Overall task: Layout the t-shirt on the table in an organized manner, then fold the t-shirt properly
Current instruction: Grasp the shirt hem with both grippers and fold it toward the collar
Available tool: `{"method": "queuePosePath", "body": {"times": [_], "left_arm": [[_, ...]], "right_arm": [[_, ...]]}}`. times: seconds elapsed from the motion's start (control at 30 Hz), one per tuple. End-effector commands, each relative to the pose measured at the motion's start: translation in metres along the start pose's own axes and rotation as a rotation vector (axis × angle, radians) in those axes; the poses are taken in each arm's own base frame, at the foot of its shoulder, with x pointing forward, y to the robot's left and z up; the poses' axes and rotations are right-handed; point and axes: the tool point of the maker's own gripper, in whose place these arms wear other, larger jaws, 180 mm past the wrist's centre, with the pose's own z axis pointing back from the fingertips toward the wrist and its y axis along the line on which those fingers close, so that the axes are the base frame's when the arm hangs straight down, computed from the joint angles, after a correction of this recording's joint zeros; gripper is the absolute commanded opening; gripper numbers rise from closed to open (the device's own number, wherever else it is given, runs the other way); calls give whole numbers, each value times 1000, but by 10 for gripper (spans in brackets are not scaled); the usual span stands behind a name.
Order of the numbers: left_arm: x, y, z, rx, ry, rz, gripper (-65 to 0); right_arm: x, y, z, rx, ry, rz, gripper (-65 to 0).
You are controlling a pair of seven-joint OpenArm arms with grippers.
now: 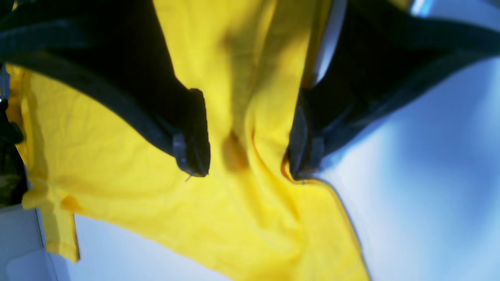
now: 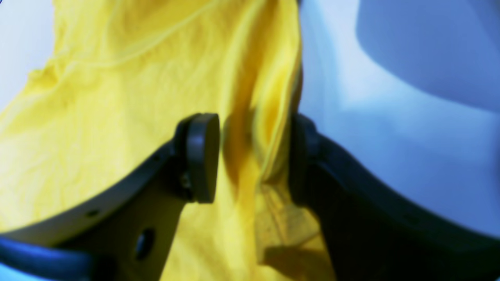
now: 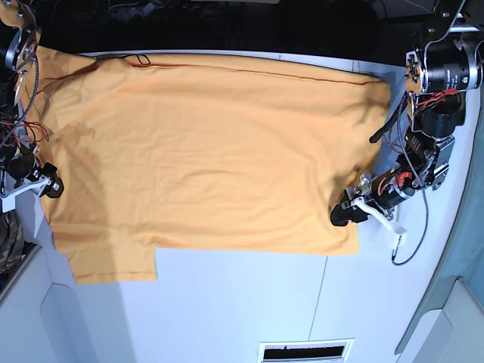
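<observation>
The t-shirt (image 3: 204, 151) lies spread plain side up across the far half of the white desk (image 3: 242, 302), its body broadly flat, one sleeve (image 3: 113, 261) jutting toward the near edge on the base view's left and its hem side reaching the arm on that view's right. The left gripper (image 1: 248, 144) stands with its jaws wide apart, straddling a raised ridge of yellow cloth near the shirt's edge; one fingertip (image 1: 302, 156) presses against the fold, yet nothing is clamped. The right gripper (image 2: 254, 156) is likewise parted, about halfway, with a bunched pleat of fabric standing between its pads (image 2: 201, 156), seemingly loose rather than pinched. The cloth looks light, thin and limp: it will likely drape and wrinkle wherever it is lifted, slide easily over the smooth desk, and drag neighbouring layers along if pulled from the middle. The safest holds are probably the stitched edges, meaning hem corners, sleeve cuffs and shoulder seams, where the doubled fabric gives the pads something firmer to pinch. Taking two corners of one side together should keep the fold line straight, while a grip on a single thin layer may well slip.
</observation>
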Motion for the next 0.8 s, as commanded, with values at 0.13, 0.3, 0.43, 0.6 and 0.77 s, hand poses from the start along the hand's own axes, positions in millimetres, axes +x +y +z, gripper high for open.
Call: {"method": "queuePosePath", "body": {"times": [0.13, 0.3, 0.43, 0.6, 0.77], "left_arm": [[-9, 6, 2, 30, 81, -56, -640], [5, 11, 13, 40, 101, -101, -650], [25, 0, 25, 0, 89, -117, -650], [38, -11, 48, -46, 75, -140, -650], [32, -4, 73, -37, 66, -186, -650]], "right_arm": [[21, -2, 6, -1, -35, 20, -493], [39, -3, 14, -8, -68, 56, -650], [57, -6, 32, -14, -78, 97, -650], [69, -10, 60, -20, -106, 167, -650], [60, -26, 85, -60, -97, 242, -650]]}}
